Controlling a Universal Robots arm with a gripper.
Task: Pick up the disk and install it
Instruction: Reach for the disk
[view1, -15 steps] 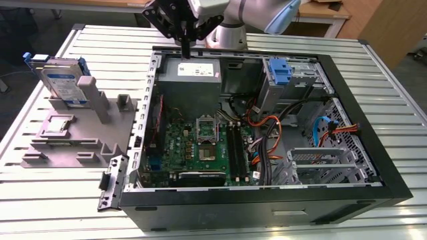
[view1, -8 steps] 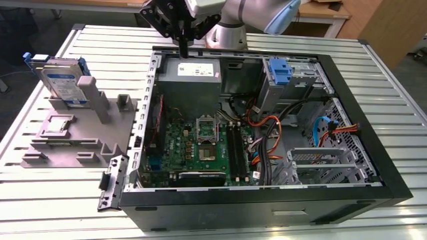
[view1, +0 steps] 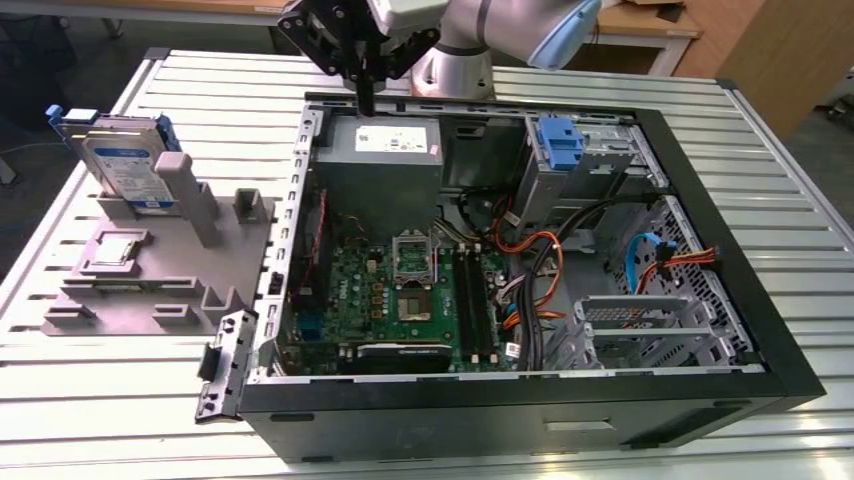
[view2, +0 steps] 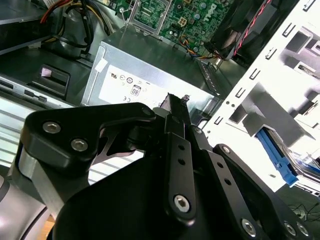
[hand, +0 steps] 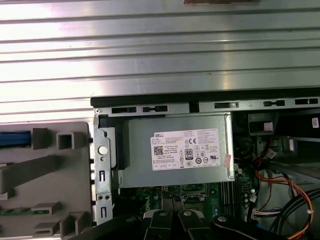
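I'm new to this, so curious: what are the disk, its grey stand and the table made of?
The disk: silver-grey casing, seemingly metal; blue edge frame, plastic-looking. The stand: matte, even grey, probably plastic. The table: shiny ribbed slats reflecting light, likely aluminium.

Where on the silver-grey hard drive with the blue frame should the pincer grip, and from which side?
Grip the silver-grey rectangular hard drive with blue plastic frame by its upper end, pinching its broad faces, coming from above. It stands tilted in the grey plastic fixture, which covers its lower part, so the top is probably freest.
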